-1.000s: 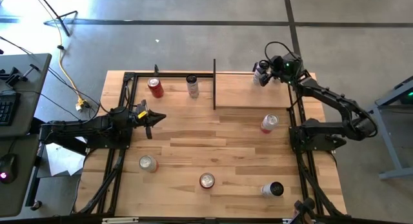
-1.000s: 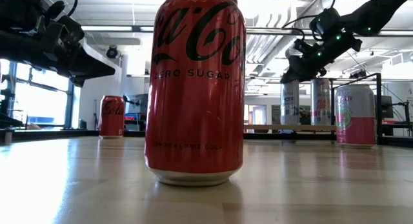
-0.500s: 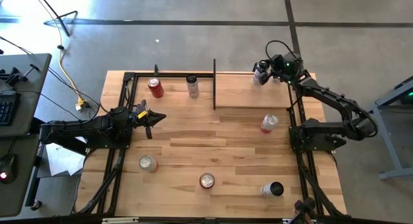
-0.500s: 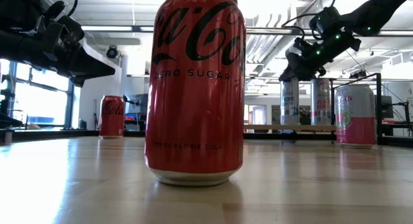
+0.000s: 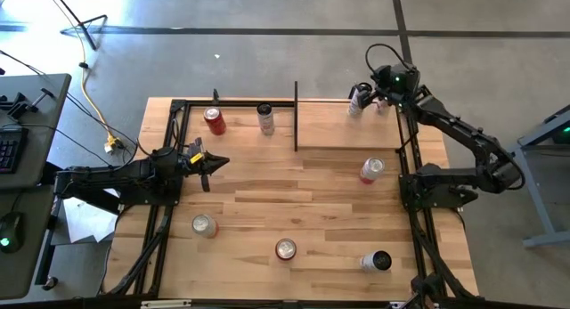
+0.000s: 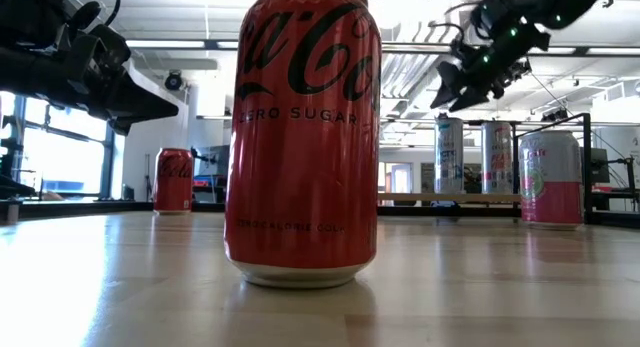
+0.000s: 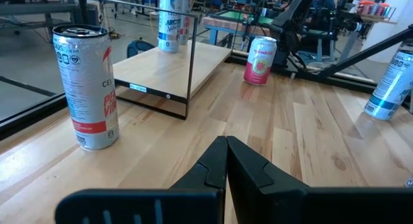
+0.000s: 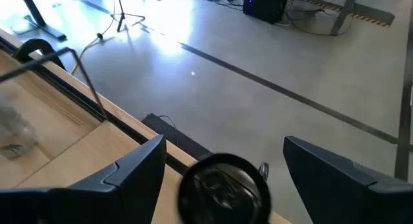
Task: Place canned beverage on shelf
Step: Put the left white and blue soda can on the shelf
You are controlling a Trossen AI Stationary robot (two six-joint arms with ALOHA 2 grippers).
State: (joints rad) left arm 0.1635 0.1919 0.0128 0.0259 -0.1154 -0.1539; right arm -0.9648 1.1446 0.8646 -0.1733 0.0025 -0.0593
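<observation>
Silver can [image 5: 357, 102] standing on the shelf [image 5: 347, 131] at the tabletop's far right corner, just delivered by the look of it. Right pincer [image 5: 368, 93] just above the can's top, jaws wide apart and gripping nothing. Left pincer [image 5: 214, 163] idle near the left edge, jaws shut and empty. Still loose on the tabletop: pink can [image 5: 371, 170] and others nearer the front edge, presumably awaiting their turn.

A red can [image 6: 303, 137] with white script and "ZERO SUGAR" lettering. At 3 o'clock a pink and white can [image 6: 550, 177]. A silver can with a red band [image 7: 84, 87]. Light-wood shelf [image 5: 343, 125] with a black open frame. Dark arms.
</observation>
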